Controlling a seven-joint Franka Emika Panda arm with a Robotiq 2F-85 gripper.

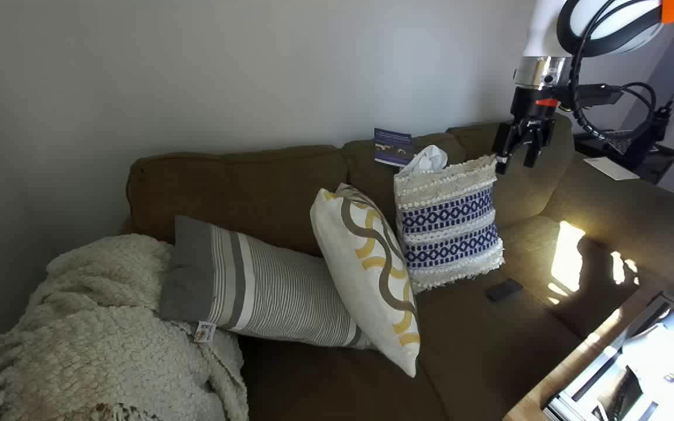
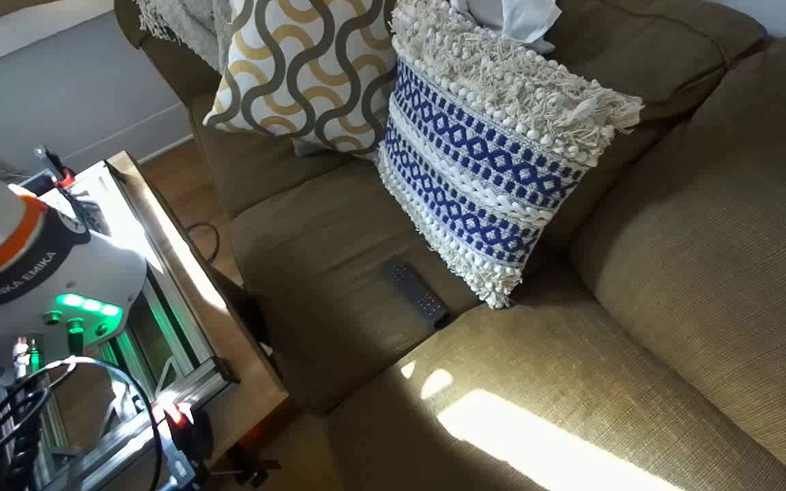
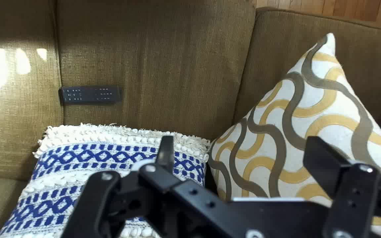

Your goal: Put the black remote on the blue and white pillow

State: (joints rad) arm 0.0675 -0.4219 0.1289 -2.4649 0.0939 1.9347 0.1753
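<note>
You're working along a brown couch under a grey wall, and here's the run in an exterior view, left to right. Fleecy blanket heaped at the far end, then the striped pillow, then the swirl pillow tilted over its end. Next comes your goal: the blue and white pillow, propped on a slant, no remote on it yet. Just beside its lower corner, there's your black remote, flat on the couch, one end at the seam between two seat cushions.

So this looks like the approach: pick not yet made. Your next move probably calls for coming down and out toward the couch's front, then turning the wrist, because in the wrist view the remote's length runs along your closing line. Pinch it across the narrow way. Later, mind that sloping pillow; the remote could slide off.

And on the right, your arm hangs in from above, wrist pointing down, gripper at the pillow's top corner. Fingers spread wide, nothing between them. Whether one brushes the fringe, I can't tell.
</note>
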